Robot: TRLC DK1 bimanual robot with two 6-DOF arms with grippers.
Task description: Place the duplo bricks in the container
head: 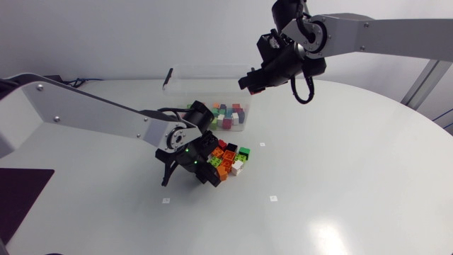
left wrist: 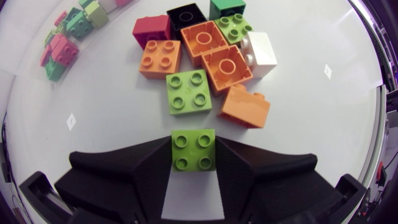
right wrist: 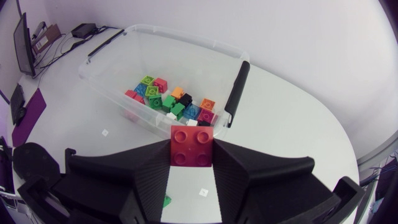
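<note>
Grippers first: the left gripper [left wrist: 194, 165] is pinching a lime green brick [left wrist: 193, 148] between both fingers, studs facing the camera. In the head view it sits just left of centre, right at the edge of the loose pile [head: 232, 159] on the table [head: 340, 177]. Nearest ahead of the held brick are a second lime brick [left wrist: 188, 91] and a tilted orange brick [left wrist: 245, 106]. Past those, orange, red, black, white and green ones are packed together, touching. The right gripper [right wrist: 191, 163] is clamped on a red brick [right wrist: 191, 145] (four studs showing) and hangs in the upper middle of the head view, by the right end of the clear container [right wrist: 186, 45]. That container sits ahead of it and holds a bunch of mixed bricks [right wrist: 171, 102], with a black handle [right wrist: 236, 93] at its end.
</note>
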